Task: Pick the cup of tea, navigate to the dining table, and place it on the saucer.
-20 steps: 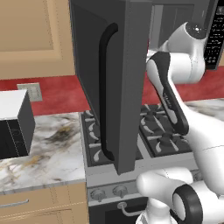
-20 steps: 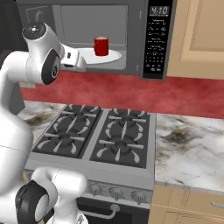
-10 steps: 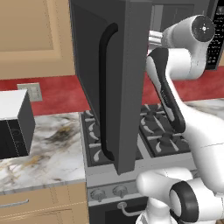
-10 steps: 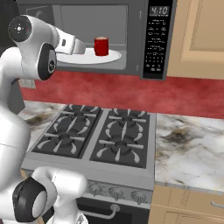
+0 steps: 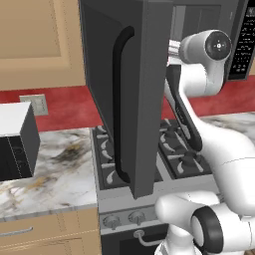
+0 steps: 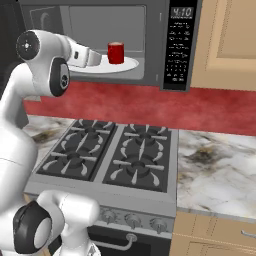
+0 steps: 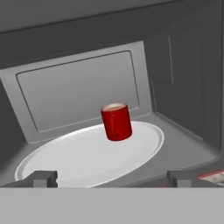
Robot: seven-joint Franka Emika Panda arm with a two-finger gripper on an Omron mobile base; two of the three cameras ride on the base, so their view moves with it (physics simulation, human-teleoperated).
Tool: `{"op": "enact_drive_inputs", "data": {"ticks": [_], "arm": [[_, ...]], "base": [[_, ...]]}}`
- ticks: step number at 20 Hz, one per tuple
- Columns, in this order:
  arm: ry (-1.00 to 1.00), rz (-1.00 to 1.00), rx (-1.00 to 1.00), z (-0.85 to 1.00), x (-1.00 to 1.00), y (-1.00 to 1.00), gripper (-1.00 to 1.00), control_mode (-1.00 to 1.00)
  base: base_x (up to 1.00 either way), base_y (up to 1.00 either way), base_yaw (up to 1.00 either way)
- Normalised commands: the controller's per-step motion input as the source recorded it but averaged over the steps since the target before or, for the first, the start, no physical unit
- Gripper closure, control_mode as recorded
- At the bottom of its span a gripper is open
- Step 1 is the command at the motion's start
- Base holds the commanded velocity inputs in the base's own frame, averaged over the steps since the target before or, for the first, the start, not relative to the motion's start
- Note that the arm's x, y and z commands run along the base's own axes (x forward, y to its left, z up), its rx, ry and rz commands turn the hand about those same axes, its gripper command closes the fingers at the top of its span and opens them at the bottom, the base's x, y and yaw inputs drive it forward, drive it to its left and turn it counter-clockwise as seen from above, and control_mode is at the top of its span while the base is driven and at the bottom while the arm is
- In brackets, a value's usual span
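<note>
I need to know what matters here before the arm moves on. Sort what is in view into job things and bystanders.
For the job:
- red cup of tea, standing on the white turntable plate inside the open microwave
- gripper, fingers spread wide, short of the cup

Just there:
- stove
- marble counter
- toaster
- wall outlet
- wooden cabinets

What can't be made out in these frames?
- Cup of tea: the handle is not visible in the hand view and is too small to tell in the right base view.
- Gripper: in the left base view the open microwave door hides it.
- Saucer and dining table: cannot tell where.
</note>
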Motion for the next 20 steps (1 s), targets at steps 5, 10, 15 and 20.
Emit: {"op": "enact_drive_inputs", "data": {"ticks": [5, 10, 15, 20], "arm": [[0.05, 0.00, 0.00, -0.09, 0.03, -0.38, -1.00, -1.00], [0.12, 0.00, -0.04, -0.06, 0.10, -0.38, -1.00, -1.00], [0.15, 0.00, -0.11, -0.03, 0.13, -0.17, -1.00, -1.00], [0.01, 0.00, 0.00, -0.18, 0.01, 0.02, -1.00, -1.00]], "base": [[0.00, 0.00, 0.00], [0.00, 0.00, 0.00], [0.00, 0.00, 0.00], [0.00, 0.00, 0.00]]}}
